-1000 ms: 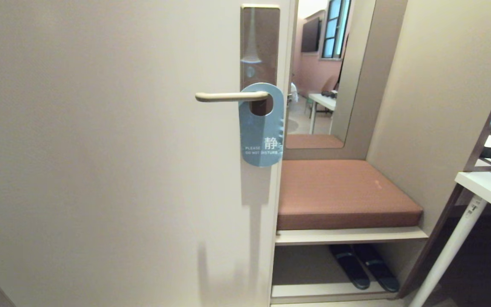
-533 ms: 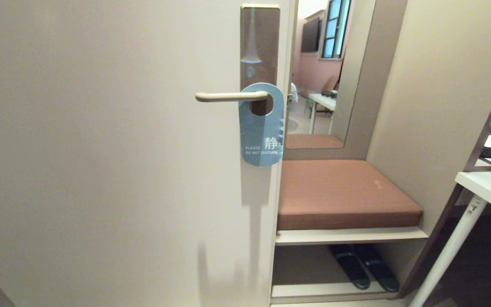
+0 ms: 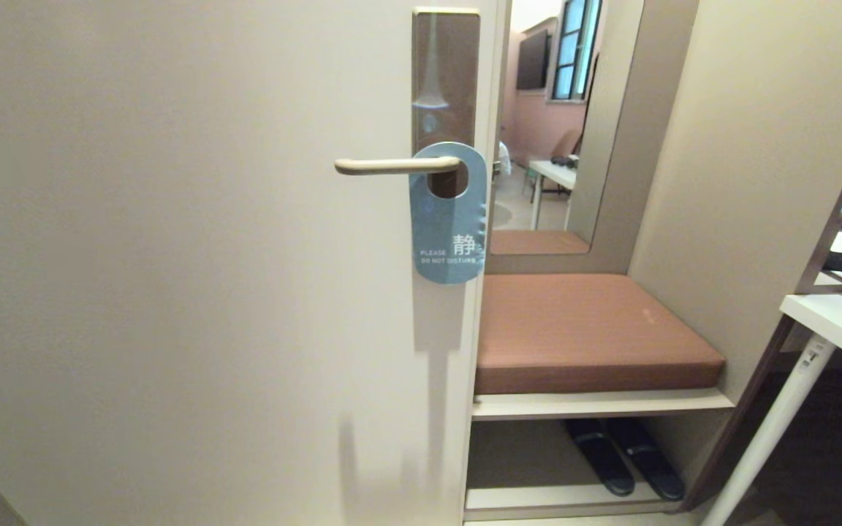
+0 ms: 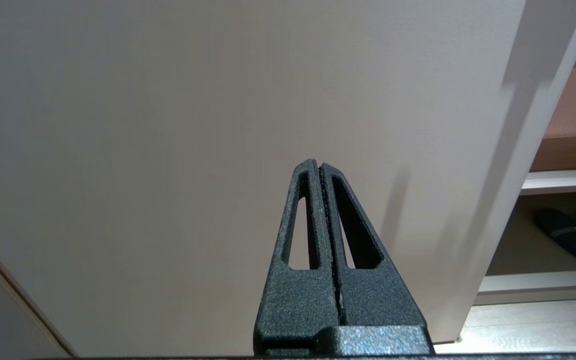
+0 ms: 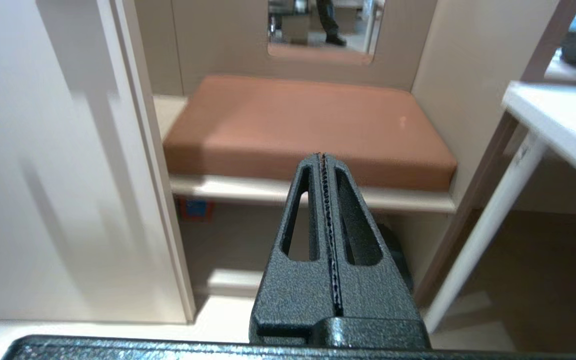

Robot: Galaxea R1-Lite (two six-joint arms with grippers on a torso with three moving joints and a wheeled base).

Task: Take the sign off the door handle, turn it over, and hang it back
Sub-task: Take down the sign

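A cream door point(image 3: 172, 256) fills most of the head view, and it is the landmark here. Near its right edge is a tall brown plate point(image 3: 446, 73), and from this plate the door handle point(image 3: 392, 166) reaches out level toward the left. The sign point(image 3: 449, 219) hangs on the handle close to the plate, with its blue-grey face outward and the words "please do not disturb" readable. To the right of the door there is a niche with a brown cushion point(image 3: 589, 332) on a shelf, a mirror point(image 3: 560, 124) above it, and a pair of dark slippers point(image 3: 626, 456) on the floor under it. Further right from the door stands a white counter point(image 3: 841, 321) with a slanted white leg. No arm appears in the head view. The left claw point(image 4: 320, 172) is clenched and empty, pointing at the lower part of the door. The right claw point(image 5: 323, 160) is also clenched and empty, pointing toward the cushion, right of the door edge.
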